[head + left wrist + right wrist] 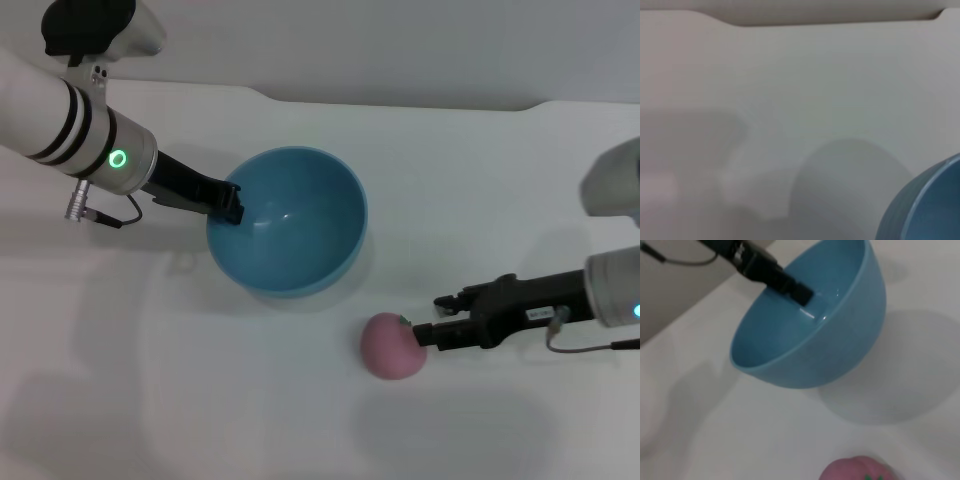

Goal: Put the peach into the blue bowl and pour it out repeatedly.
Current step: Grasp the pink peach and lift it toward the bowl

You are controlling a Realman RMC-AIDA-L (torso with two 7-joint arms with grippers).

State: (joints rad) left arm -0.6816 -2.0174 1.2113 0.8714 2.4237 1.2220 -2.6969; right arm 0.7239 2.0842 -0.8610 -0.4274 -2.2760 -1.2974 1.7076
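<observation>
Bench [480, 170], white, carries everything, its far edge running along the back. Next in size, the blue bowl [290, 220] sits around the middle, somewhat toward the far edge, tipped so its mouth faces partly toward the left arm; its inside holds nothing. That arm reaches in from the far left corner, and the left end effector [232, 203] is clamped on the bowl's left rim, one finger inside the wall. From the right edge the other arm stretches across, the right end effector [424, 336] partly open at the peach [390, 346], which sits on the bench nearer the front edge than the bowl, apart from it.
</observation>
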